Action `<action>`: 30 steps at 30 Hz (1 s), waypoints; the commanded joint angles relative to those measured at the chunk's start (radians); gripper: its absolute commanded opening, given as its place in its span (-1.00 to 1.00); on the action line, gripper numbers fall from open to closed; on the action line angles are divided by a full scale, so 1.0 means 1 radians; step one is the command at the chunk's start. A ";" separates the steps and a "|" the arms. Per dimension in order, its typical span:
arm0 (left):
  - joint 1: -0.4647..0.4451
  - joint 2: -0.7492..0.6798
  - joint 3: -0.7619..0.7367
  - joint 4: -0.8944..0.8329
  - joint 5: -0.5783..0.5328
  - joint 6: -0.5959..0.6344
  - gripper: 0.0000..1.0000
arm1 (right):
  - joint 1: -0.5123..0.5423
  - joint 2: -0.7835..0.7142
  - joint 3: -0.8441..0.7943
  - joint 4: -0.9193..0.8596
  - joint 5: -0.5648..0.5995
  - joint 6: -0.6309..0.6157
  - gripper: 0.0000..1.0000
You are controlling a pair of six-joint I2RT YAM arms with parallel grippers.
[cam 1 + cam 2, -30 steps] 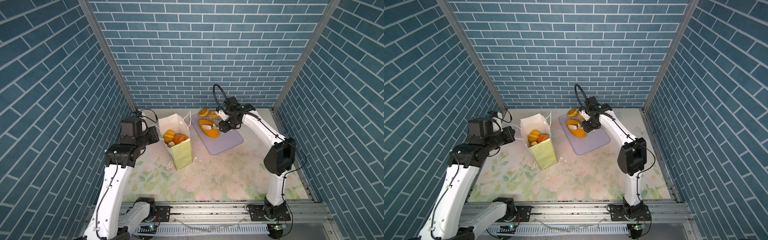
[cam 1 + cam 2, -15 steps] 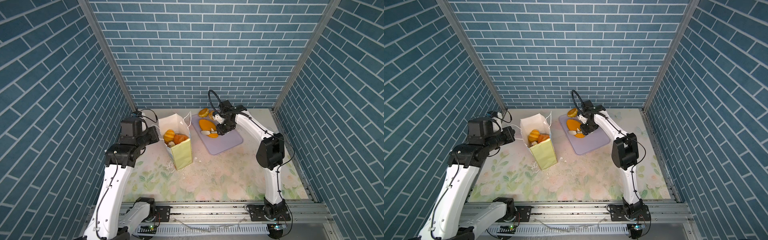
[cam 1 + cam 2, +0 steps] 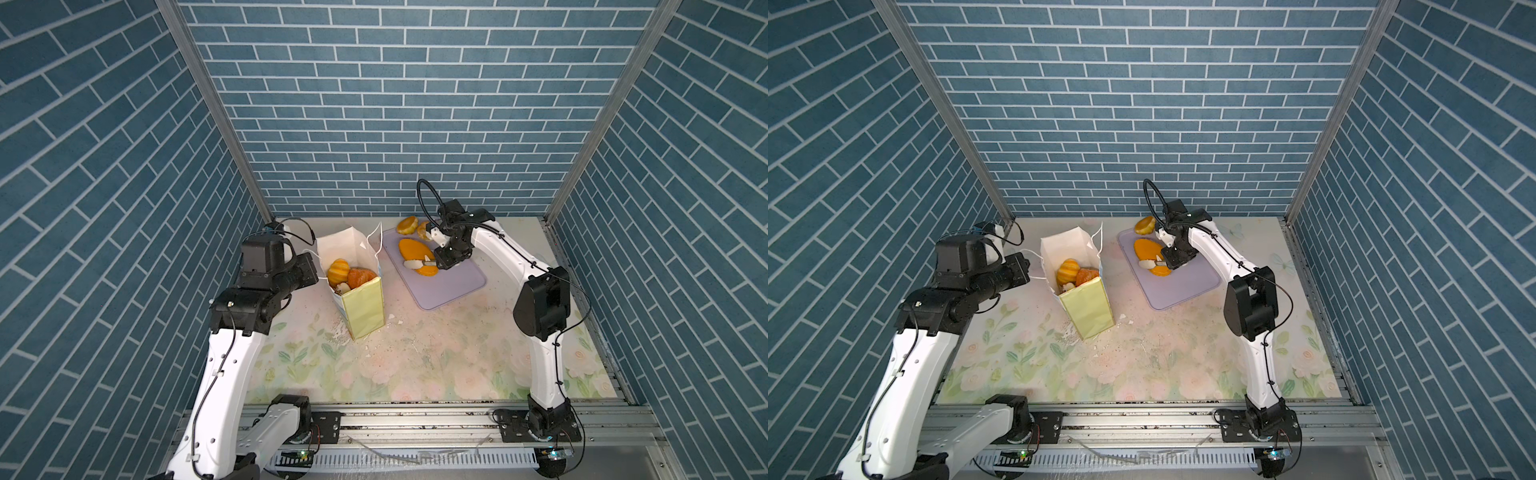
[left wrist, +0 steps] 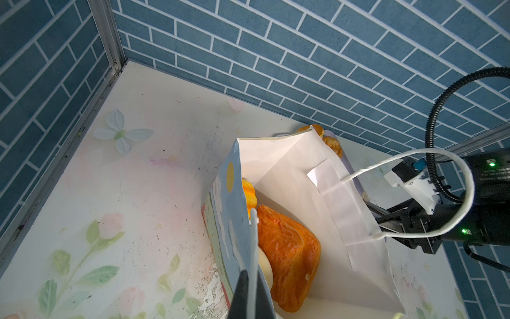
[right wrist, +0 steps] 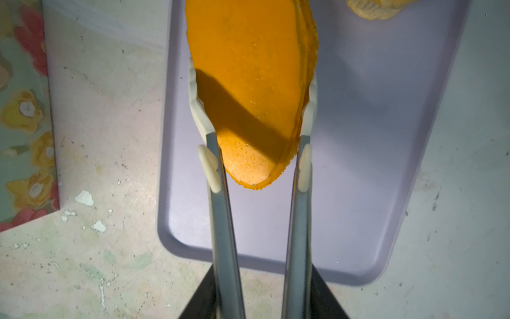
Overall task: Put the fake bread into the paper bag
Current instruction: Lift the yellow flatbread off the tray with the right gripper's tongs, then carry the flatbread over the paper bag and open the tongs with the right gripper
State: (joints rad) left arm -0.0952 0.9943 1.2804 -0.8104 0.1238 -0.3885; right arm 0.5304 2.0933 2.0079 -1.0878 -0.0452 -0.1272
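- At left, nothing changed: left gripper (image 4: pixel 250 292) clamped shut on the handle (image 4: pixel 253 248) of the bag (image 3: pixel 361 307), holding the mouth open. Bun (image 3: pixel 338 271) and croissant (image 3: pixel 362 277) already inside.
- In the middle, loaf (image 5: pixel 248 69) flat on the tray (image 3: pixel 453 286), now bracketed by the tongs (image 5: pixel 220 221).
- At right, right gripper (image 3: pixel 444 259) drawn in over the tray within the last second, squeezing the tongs narrower, white tips against both loaf sides. Lift likely next.
- Two buns (image 3: pixel 407 224) at the tray's far end, yet to go.
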 commanded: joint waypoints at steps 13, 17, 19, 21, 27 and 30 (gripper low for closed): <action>-0.003 -0.004 0.007 0.007 0.025 0.000 -1.00 | 0.021 -0.440 0.052 0.037 0.000 0.122 -0.53; -0.003 0.000 0.003 0.020 0.037 -0.004 -1.00 | 0.089 -0.427 0.197 0.021 -0.023 0.115 -0.53; -0.003 0.001 0.001 0.025 0.041 -0.004 -1.00 | 0.137 -0.394 0.285 -0.002 -0.021 0.110 -0.54; -0.003 0.004 0.002 0.029 0.045 -0.006 -1.00 | 0.197 -0.339 0.409 -0.047 -0.010 0.097 -0.54; -0.003 -0.007 -0.007 0.028 0.044 -0.005 -1.00 | 0.356 -0.244 0.576 -0.124 0.057 0.052 -0.54; -0.003 -0.015 -0.014 0.028 0.041 -0.006 -1.00 | 0.400 -0.228 0.568 -0.122 0.036 0.085 -0.53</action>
State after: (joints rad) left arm -0.0952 0.9936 1.2778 -0.7891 0.1616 -0.3897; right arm 0.9127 1.8462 2.5580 -1.1984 -0.0162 -0.0498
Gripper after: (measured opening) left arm 0.049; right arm 0.418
